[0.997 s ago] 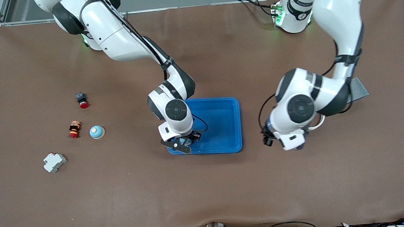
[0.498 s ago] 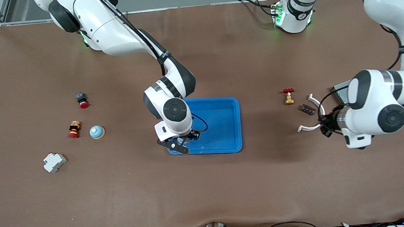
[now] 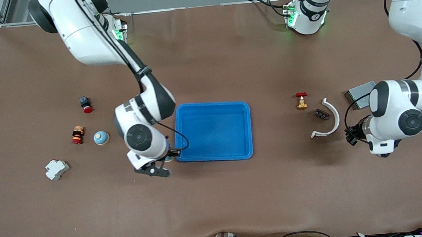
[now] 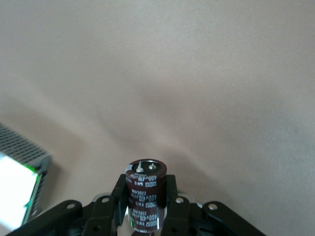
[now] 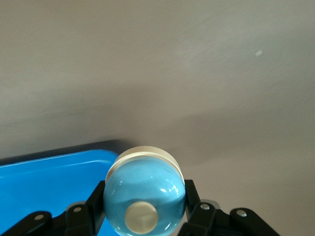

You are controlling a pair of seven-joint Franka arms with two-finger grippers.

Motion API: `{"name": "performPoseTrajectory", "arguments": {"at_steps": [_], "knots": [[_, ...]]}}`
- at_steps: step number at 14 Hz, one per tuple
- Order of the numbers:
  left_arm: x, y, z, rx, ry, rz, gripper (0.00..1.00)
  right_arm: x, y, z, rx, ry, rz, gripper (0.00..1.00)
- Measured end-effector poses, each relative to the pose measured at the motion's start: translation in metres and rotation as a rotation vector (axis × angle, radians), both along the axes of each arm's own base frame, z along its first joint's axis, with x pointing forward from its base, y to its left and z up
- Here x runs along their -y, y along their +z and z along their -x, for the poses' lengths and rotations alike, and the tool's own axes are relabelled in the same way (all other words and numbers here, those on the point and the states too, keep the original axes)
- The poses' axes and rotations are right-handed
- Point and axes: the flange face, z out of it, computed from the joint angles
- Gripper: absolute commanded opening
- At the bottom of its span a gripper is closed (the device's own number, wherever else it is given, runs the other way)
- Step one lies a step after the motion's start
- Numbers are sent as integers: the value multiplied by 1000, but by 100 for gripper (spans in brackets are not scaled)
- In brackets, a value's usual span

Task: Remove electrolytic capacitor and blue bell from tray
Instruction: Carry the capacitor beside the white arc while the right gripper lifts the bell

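My right gripper (image 3: 159,167) is shut on a blue dome bell (image 5: 144,196) with a cream button and cream base. It hangs over the bare mat just off the corner of the blue tray (image 3: 247,130) that is nearest the front camera, toward the right arm's end. The tray's rim shows in the right wrist view (image 5: 49,169). My left gripper (image 3: 351,135) is shut on a dark brown capacitor (image 4: 146,191) with white print, terminals showing in the left wrist view. It is over the mat beside a white curved piece (image 3: 328,118). A second blue bell (image 3: 101,137) sits on the table.
Toward the right arm's end lie a red push button (image 3: 86,104), an orange-and-red part (image 3: 77,135) and a white-grey breaker (image 3: 57,169). Toward the left arm's end lie a brass valve with a red handle (image 3: 301,100), a small dark strip (image 3: 321,114) and a grey metal box (image 3: 359,92).
My right gripper moved off the tray's corner toward the right arm's end, bell still held. My left arm swung from beside the tray to the left arm's end with the capacitor.
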Motion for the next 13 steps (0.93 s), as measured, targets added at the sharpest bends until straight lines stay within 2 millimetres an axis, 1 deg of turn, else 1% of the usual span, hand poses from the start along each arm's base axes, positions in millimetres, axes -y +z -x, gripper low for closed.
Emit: {"name": "performPoseTrajectory", "arguments": {"at_steps": [2,4,5,6,7,9,10,12,13], "knots": [[-6,-15,-1,13,-16,-13,0,31,0,-3,-16,48,-4,0],[-9,-24,0,7,-24,-20,27,55,1,-4,-15,98,-13,0],[-9,-27,0,4,-25,-20,54,70,0,-4,-8,130,-19,0],[-9,-29,0,3,-26,-20,92,88,-3,-4,-3,162,-25,0],[-8,-29,0,3,-27,-19,100,110,-6,-4,0,190,-30,0],[-6,-27,-1,7,-30,-18,100,151,-13,-4,-5,235,-39,0],[-5,-25,-3,13,-31,-17,100,166,-15,-4,-9,252,-42,0],[-1,-13,-10,41,-35,-14,100,189,-20,-2,0,290,-49,0],[3,-1,-15,63,-40,-13,100,199,-25,0,7,311,-52,0]]}}
